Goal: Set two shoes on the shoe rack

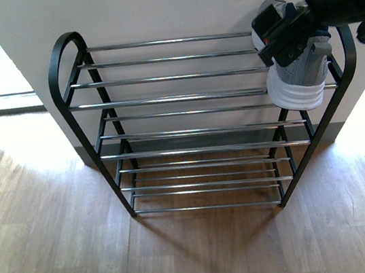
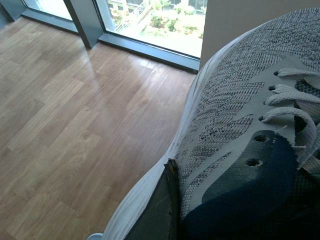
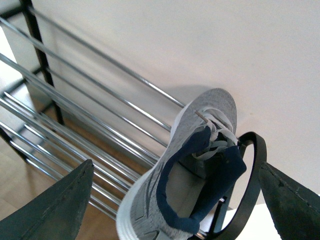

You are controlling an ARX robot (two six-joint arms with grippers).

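The shoe rack (image 1: 176,96) stands against the wall, a black frame with chrome bars (image 3: 100,115). One grey sneaker (image 1: 300,74) lies on the right end of its top tier, toe toward the wall, beside the black end loop (image 3: 250,185). My right gripper (image 1: 284,35) hovers just over this sneaker (image 3: 190,165), open; its fingers (image 3: 60,205) are spread wide on either side without touching it. My left gripper (image 2: 185,220) is out of the front view. It is shut on a second grey sneaker (image 2: 235,125), with one dark finger (image 2: 160,210) pressed against the sneaker's side.
The lower tiers (image 1: 202,175) of the rack hold nothing. Wooden floor (image 1: 82,247) spreads in front of and left of the rack. A white wall (image 1: 150,11) backs it, and a floor-level window (image 2: 155,20) lies off to the left.
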